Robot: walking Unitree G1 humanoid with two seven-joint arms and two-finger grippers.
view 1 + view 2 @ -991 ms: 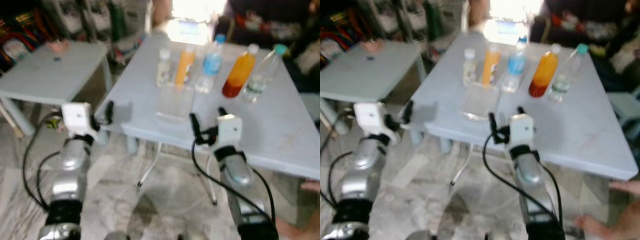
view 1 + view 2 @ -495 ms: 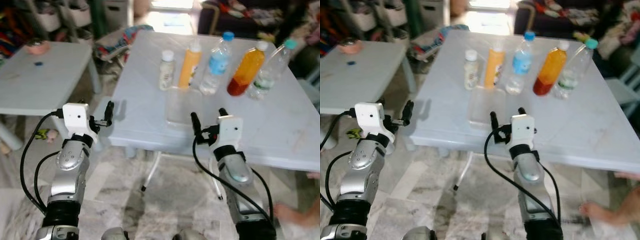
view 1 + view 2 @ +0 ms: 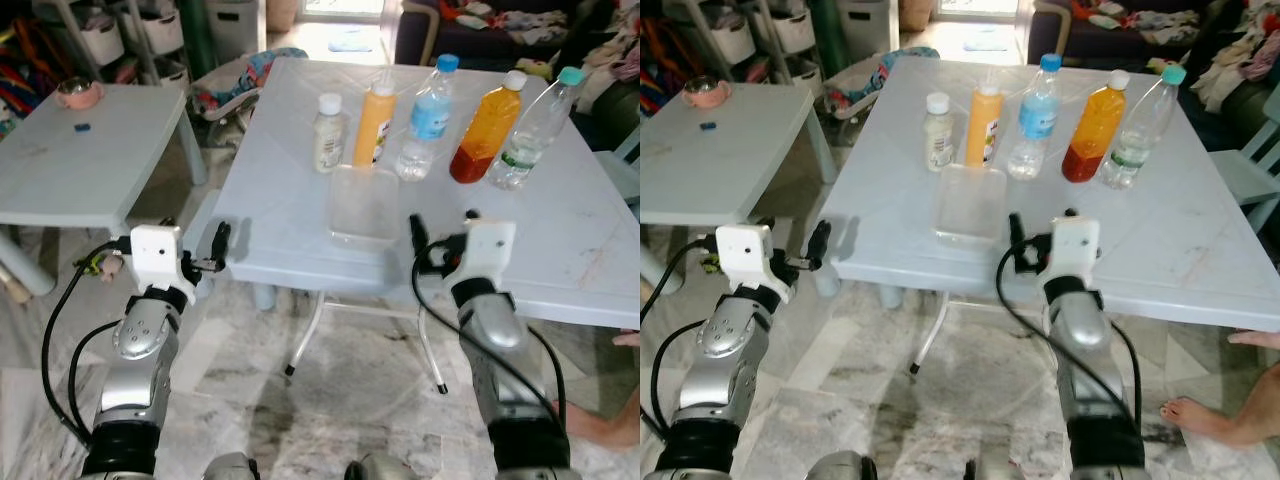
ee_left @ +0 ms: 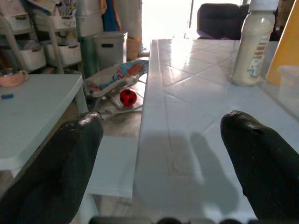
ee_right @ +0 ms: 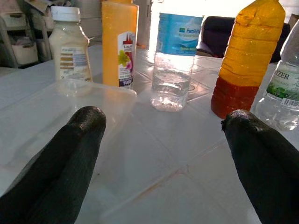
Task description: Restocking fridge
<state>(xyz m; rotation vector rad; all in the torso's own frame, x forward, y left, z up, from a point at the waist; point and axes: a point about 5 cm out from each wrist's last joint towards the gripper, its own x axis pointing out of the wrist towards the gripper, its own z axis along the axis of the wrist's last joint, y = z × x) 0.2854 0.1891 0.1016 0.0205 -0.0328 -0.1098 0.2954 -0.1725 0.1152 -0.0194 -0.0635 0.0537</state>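
Left eye view: a pale blue plastic table (image 3: pixel 560 230) fills the upper right. Along its upper centre stand five bottles: a small white bottle (image 3: pixel 328 133), an orange carton-like bottle (image 3: pixel 375 125), a blue-labelled clear water bottle (image 3: pixel 428 118), an amber juice bottle (image 3: pixel 487 126) and a clear green-capped bottle (image 3: pixel 534 128). A clear plastic tray (image 3: pixel 362 205) lies just below them. The left gripper (image 3: pixel 218 245) hovers at the table's lower-left edge; the right gripper (image 3: pixel 443 232) sits over the lower centre edge.

Left wrist view: the left gripper's jaws spread wide, the white bottle at upper right.

Right wrist view: the right gripper's jaws spread wide, the bottles across the top.
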